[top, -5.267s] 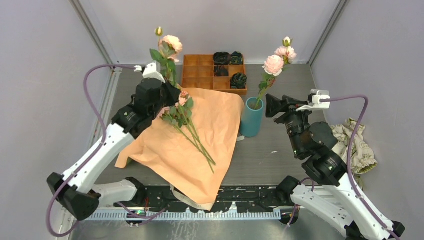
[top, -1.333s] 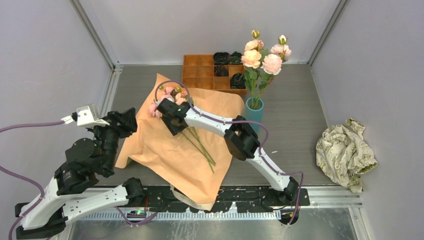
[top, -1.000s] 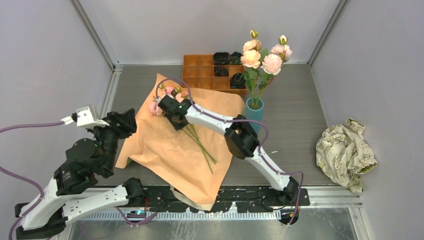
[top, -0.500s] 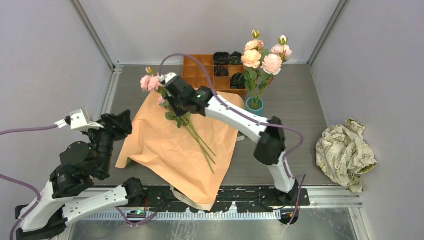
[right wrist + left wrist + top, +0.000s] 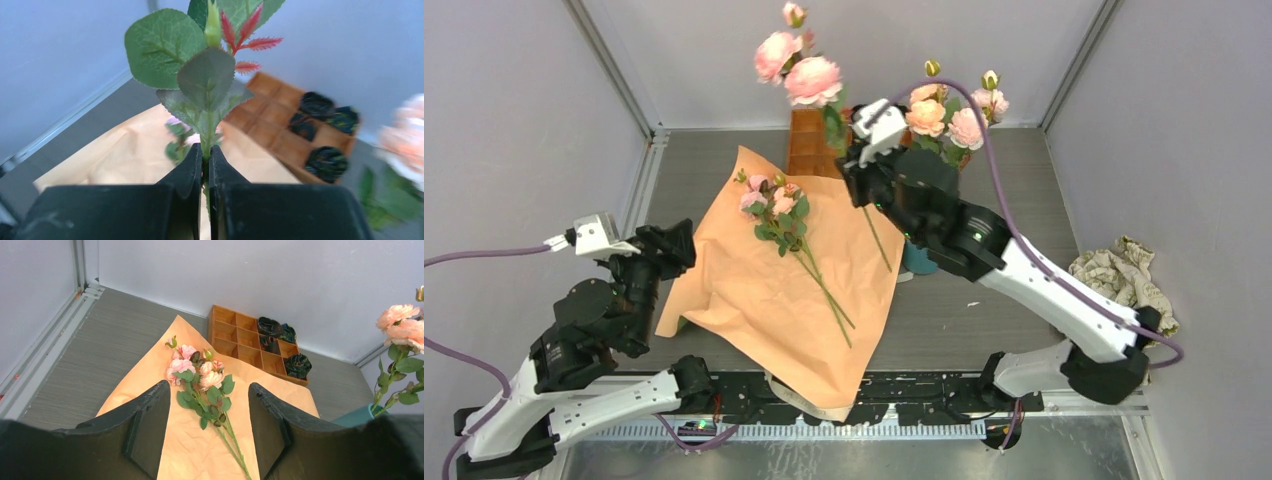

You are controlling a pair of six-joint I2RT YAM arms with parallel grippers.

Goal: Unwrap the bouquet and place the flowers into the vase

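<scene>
Rose stem is pinched upright in the right fingers.
Its end should be guided straight down into the vase; the left fingers are spread wide, empty.

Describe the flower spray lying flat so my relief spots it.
Start at the peach paper sheet in the middle. On its far half lies a spray of small pink roses, stems trailing nearward. It alone lies flat: one bunch stands in the teal vase, one stem rises from the right pincer.
</scene>
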